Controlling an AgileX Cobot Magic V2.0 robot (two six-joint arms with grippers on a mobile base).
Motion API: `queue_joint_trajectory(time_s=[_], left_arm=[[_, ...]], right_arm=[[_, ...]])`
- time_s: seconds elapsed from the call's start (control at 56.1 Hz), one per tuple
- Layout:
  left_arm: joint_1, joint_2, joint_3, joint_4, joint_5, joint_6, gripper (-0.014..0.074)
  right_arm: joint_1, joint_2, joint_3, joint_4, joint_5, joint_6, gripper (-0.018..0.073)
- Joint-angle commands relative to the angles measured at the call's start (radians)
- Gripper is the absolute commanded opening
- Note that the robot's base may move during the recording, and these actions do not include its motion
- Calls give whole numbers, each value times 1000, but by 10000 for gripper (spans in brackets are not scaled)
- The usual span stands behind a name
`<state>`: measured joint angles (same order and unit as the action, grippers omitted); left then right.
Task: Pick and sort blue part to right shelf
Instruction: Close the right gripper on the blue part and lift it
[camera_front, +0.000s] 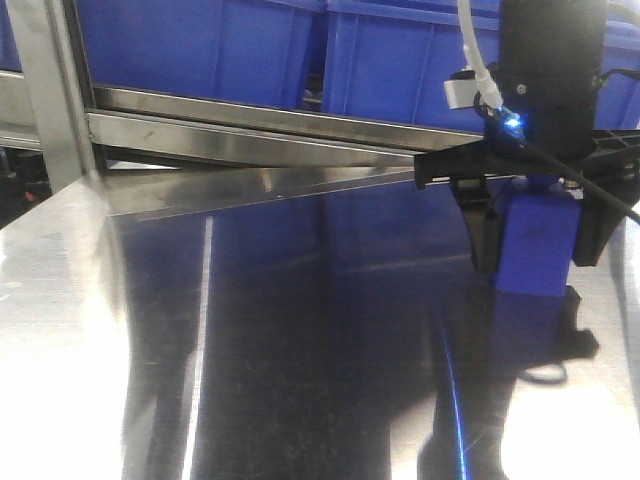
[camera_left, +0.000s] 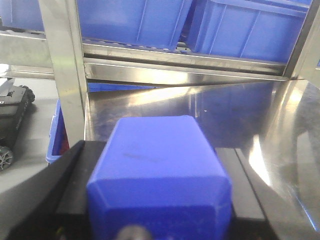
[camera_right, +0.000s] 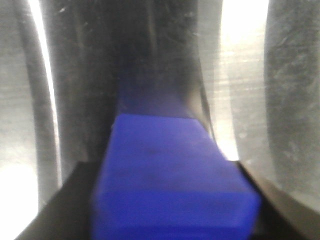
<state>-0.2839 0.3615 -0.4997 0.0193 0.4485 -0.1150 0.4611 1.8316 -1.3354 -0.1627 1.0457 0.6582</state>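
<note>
A blue block (camera_front: 540, 245) hangs upright between the black fingers of my right gripper (camera_front: 535, 262), just above the shiny steel table (camera_front: 250, 350) at the right side. The right wrist view shows this block (camera_right: 170, 175) filling the gap of the right gripper (camera_right: 172, 200), with the table below it. In the left wrist view a second blue block (camera_left: 160, 175) sits clamped between the black jaws of my left gripper (camera_left: 160, 200), facing the shelf. The left gripper is out of the front view.
Blue bins (camera_front: 250, 50) stand on the steel shelf rail (camera_front: 280, 125) behind the table. A steel upright post (camera_front: 45, 90) stands at the left. The left wrist view shows a black wheeled device (camera_left: 12, 115) and a blue bin (camera_left: 57, 135) beside the table's left edge.
</note>
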Motion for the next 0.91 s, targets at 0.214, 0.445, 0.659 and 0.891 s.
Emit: queue_joint_trajectory(time_s=[0.214, 0.445, 0.659, 0.891], left_arm=[[36, 4, -26, 46, -54, -5, 366], [124, 2, -26, 97, -23, -38, 366], [151, -63, -25, 135, 25, -38, 366], [151, -204, -7, 157, 91, -36, 366]], right_arm=[[0, -69, -20, -14, -57, -39, 237], [1, -119, -20, -17, -122, -167, 237], [1, -221, 29, -28, -220, -233, 237], [1, -465, 262, -90, -438, -240, 237]])
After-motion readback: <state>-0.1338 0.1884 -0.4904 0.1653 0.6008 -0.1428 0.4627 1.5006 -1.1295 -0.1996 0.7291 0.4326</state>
